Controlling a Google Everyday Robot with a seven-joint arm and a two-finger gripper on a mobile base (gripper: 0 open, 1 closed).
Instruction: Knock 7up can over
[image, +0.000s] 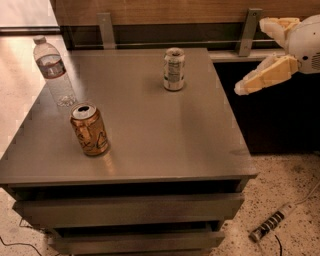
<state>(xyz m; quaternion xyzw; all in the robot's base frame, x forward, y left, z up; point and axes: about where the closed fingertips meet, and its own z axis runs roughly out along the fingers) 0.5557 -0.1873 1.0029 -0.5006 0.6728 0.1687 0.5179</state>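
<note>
The 7up can (174, 69), pale silver-white with green markings and a silver top, stands upright on the grey table (165, 135) near its far edge, right of centre. My gripper (250, 56) hangs at the right, just off the table's right edge and level with the can, about a can's height away from it. Its two cream fingers (267, 75) are spread apart and hold nothing.
An orange-brown can (89, 129) with dark squiggles stands at the front left. A clear water bottle (54, 71) stands at the far left edge. A wooden wall with metal brackets (249, 31) runs behind. A power strip (272, 225) lies on the floor at the right.
</note>
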